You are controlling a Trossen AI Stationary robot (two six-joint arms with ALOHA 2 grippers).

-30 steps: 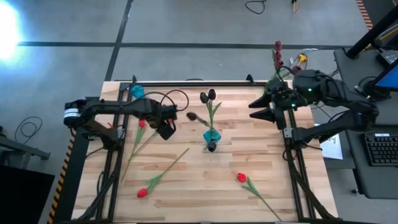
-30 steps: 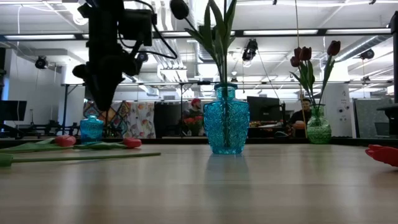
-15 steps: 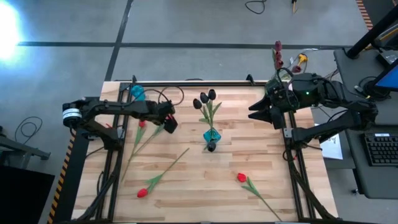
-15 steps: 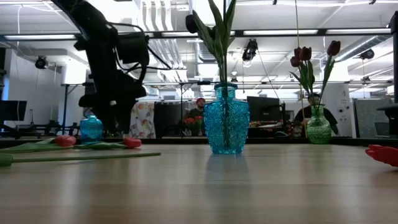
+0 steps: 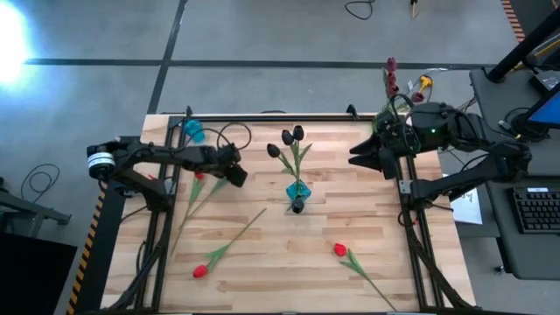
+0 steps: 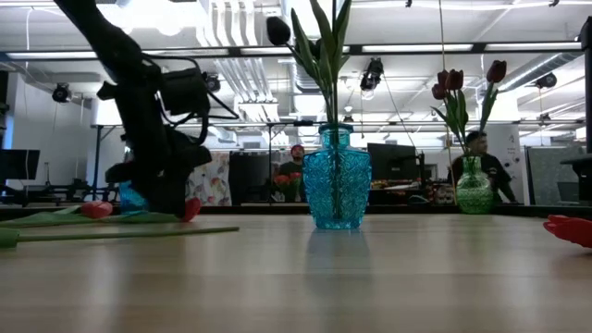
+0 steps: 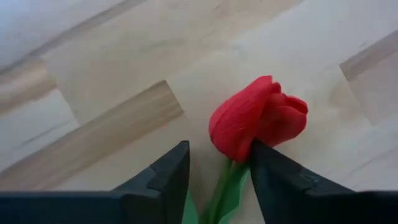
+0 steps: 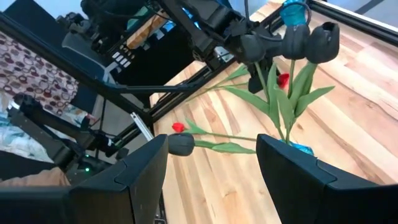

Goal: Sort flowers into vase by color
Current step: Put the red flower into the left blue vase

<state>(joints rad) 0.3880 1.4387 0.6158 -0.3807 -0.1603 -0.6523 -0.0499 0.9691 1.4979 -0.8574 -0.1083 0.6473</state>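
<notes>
My left hand (image 7: 214, 177) is low over the surface near its left edge, fingers spread either side of a red tulip (image 7: 256, 126) lying flat, the stem just under the head between them, not yet pinched. I judge it best to close gently on the stem, not the soft head. My right hand (image 5: 360, 155) waits spread near the far right corner.

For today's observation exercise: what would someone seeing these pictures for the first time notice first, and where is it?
Most striking is the blue glass vase at the middle of the table, holding dark tulips on tall green stems. Next, the left gripper is down at the table's left, its fingers either side of a red tulip's stem just below the head. More red tulips lie loose near the front edge.
</notes>
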